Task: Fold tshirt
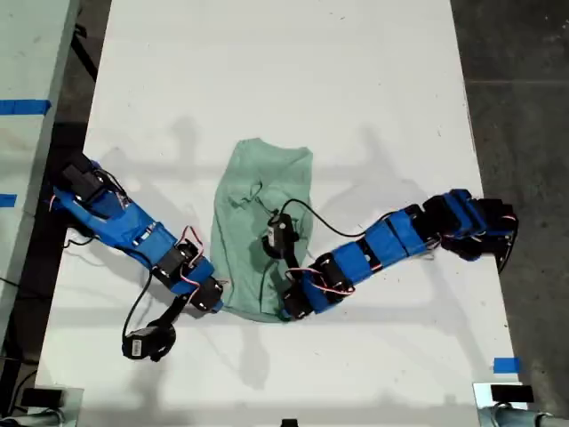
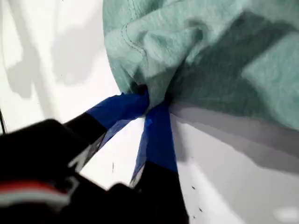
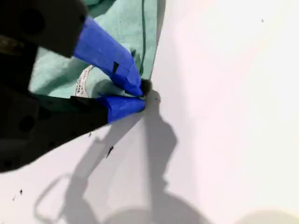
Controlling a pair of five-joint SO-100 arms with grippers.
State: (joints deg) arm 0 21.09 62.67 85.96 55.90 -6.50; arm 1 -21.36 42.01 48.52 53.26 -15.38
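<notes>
- A small white printed label (image 3: 83, 83) shows on the fabric just behind the fingers (image 3: 107, 56) of my second gripper (image 3: 145, 93); its writing is too blurred to read.
- The blue fingers of my second gripper are closed, pinching the very edge of the tshirt (image 1: 258, 222), with bare white counter (image 1: 267, 71) beyond their tips.
- The fingers (image 2: 119, 109) of my first gripper (image 2: 152, 100) are also closed, clamping a bunched pinch of the pale mint-green fabric, which spreads away ahead of the tips.
- In the exterior view the tshirt lies crumpled in a narrow upright strip mid-counter, with an arm at each end of its near edge.
- The counter is plain matte white, lightly specked; a bit of blue tape (image 1: 505, 365) sits near its lower corner on the exterior view's right.
- Dark grey floor (image 1: 516, 89) flanks it.
- A pale surface with blue tape strips (image 1: 22, 107) stands at the exterior view's left.
</notes>
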